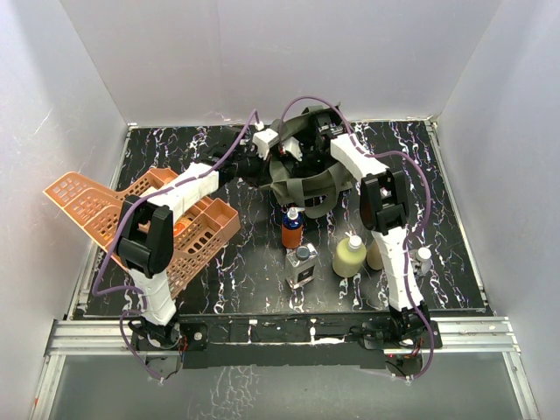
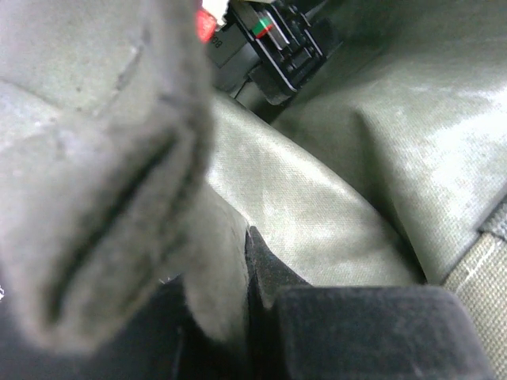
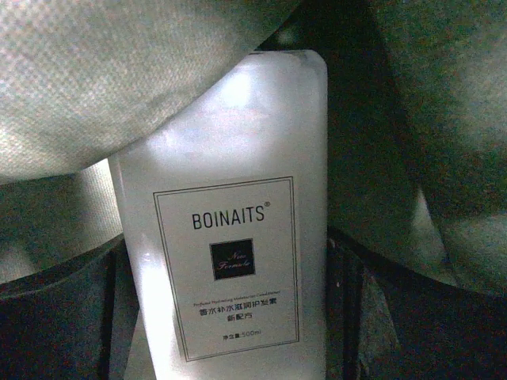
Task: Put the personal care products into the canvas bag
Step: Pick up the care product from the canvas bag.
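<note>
Olive canvas bag (image 1: 306,188) sits slumped at the far middle of the table (image 1: 254,293), with both arms reaching into it. Left gripper (image 2: 238,317) is pinched tight on a fold of the bag's fabric. Right gripper (image 3: 226,348) is down inside the bag with a white bottle (image 3: 230,198) upright between its fingers. Honestly can't tell if it's squeezing it or loose. Lined up just in front of the bag: orange bottle (image 1: 291,229), square clear bottle (image 1: 302,265), yellow-green pump bottle (image 1: 349,255), tan bottle (image 1: 374,252). Orange baskets (image 1: 131,214) lie off to the bag's left.
</note>
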`<state>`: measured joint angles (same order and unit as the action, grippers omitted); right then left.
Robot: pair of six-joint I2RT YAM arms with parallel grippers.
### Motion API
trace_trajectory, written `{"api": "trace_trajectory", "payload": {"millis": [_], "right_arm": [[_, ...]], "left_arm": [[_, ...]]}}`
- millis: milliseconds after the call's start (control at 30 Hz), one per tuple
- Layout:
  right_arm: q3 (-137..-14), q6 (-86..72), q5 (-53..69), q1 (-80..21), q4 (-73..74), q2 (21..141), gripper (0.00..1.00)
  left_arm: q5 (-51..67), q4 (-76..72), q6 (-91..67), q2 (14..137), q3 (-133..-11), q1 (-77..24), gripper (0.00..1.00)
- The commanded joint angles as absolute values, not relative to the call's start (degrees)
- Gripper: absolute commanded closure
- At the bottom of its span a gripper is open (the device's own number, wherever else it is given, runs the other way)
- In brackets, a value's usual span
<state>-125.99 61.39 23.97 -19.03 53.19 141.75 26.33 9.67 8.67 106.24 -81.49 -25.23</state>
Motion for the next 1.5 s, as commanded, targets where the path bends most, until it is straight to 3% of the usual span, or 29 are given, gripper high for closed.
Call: {"api": "trace_trajectory", "payload": {"millis": [0, 67, 133, 567, 1000, 1467], "right_arm": [[-123.5, 59.1, 24.5, -19.8, 67.9, 144.6, 0.77], [-123.1, 59.7, 25.3, -19.8, 65.5, 141.3, 0.88], [-122.2, 60.1, 26.2, -19.8, 62.8, 138.1, 0.92], [-121.4, 55.0, 29.9, -20.1, 50.3, 126.3, 0.92], [-118.4, 49.5, 22.8, -22.1, 41.9, 120.6, 0.92], [-121.6, 43.9, 15.0, -24.8, 38.3, 119.6, 0.92]], "left_arm": [[20.9, 12.2, 2.9, 106.3, -84.9, -25.2, 1.0], [19.7, 12.5, 0.9, 106.5, -85.8, -25.2, 1.0], [18.7, 12.6, -0.5, 106.6, -86.7, -25.2, 1.0], [9.1, 12.9, -2.2, 107.8, -88.9, -25.3, 1.0], [9.5, 12.6, -4.2, 108.3, -93.4, -25.3, 1.0], [6.7, 11.4, -3.9, 108.3, -90.4, -27.2, 1.0]]}}
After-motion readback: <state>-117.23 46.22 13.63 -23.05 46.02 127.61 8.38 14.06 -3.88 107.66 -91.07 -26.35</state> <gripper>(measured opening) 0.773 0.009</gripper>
